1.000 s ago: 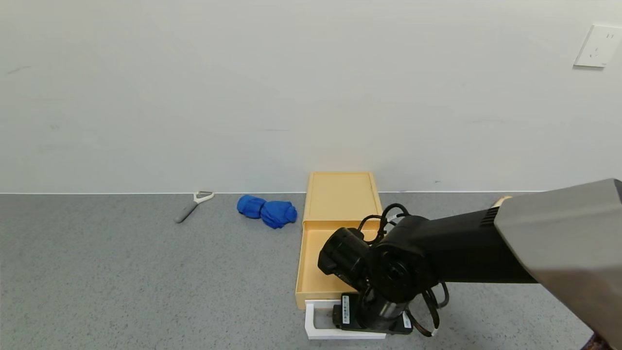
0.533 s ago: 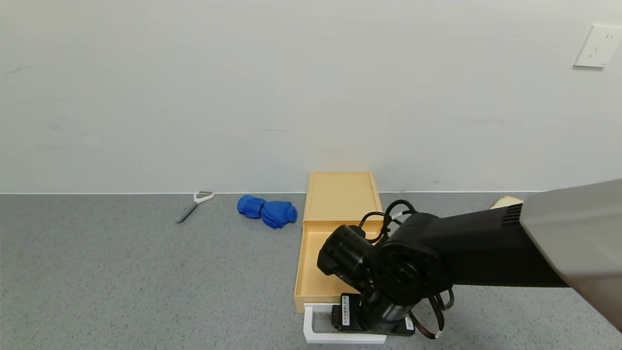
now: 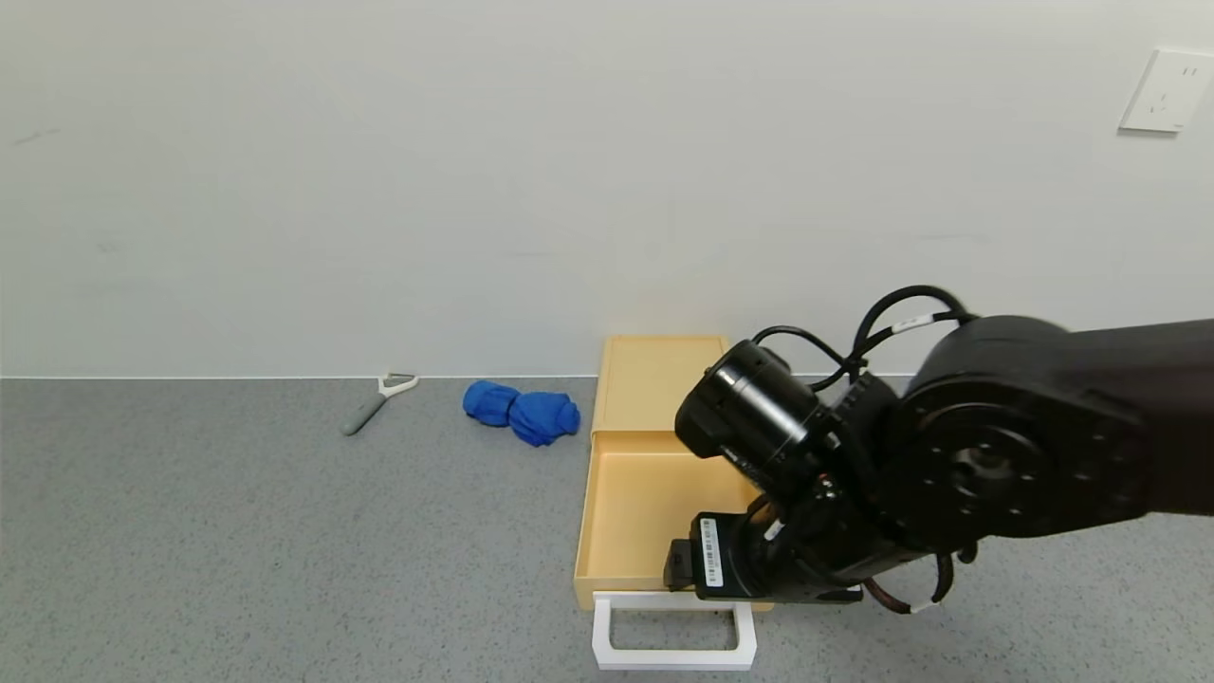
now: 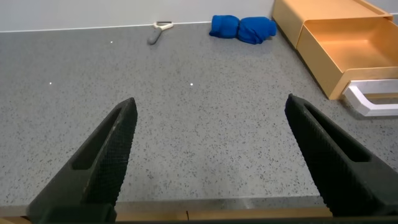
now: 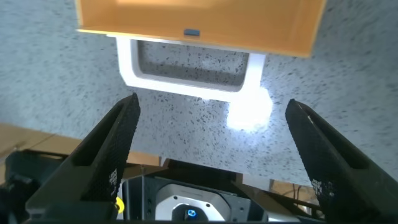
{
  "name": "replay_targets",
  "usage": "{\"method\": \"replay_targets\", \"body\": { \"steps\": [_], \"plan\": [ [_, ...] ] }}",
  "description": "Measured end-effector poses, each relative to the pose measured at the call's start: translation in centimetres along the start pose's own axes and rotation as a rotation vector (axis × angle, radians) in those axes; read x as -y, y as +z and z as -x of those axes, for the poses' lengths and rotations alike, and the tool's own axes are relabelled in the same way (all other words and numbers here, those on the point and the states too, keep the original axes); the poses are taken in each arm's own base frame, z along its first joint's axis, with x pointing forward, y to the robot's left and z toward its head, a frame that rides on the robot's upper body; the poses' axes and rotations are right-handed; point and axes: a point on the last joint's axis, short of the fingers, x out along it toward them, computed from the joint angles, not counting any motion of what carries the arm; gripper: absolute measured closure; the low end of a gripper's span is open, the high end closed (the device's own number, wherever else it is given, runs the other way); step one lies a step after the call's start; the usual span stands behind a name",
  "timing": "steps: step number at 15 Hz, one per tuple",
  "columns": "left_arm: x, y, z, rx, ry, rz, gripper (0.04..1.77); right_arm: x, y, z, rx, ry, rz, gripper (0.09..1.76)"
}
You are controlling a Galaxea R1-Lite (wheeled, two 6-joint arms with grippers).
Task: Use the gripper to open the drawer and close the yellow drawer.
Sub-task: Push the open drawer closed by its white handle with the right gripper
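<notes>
The pale yellow drawer is pulled out of its flat yellow box, and its white loop handle juts from its front. My right arm's black wrist end with looping cables and a barcode sticker hangs above the drawer's front right corner. In the right wrist view my right gripper is open and empty, above and apart from the handle and the drawer front. My left gripper is open and empty, well above the counter left of the drawer.
A blue cloth lies just left of the box, and a grey peeler further left by the wall. A wall socket is at the upper right. The counter's wooden front edge runs below my left gripper.
My right gripper has come off the white handle and risen almost straight up. The drawer slid slightly further out first and now rests open.
</notes>
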Motion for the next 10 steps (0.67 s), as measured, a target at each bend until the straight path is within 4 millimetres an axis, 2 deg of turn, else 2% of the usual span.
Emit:
{"method": "replay_targets", "body": {
  "steps": [4,10],
  "plan": [
    [0.0,0.0,0.0,0.000,0.000,0.000,0.09,2.8,1.0,5.0,0.115,0.054,0.061,0.14],
    [0.0,0.0,0.0,0.000,0.000,0.000,0.09,9.7,2.9,10.3,0.223,0.103,0.015,0.14]
  ]
}}
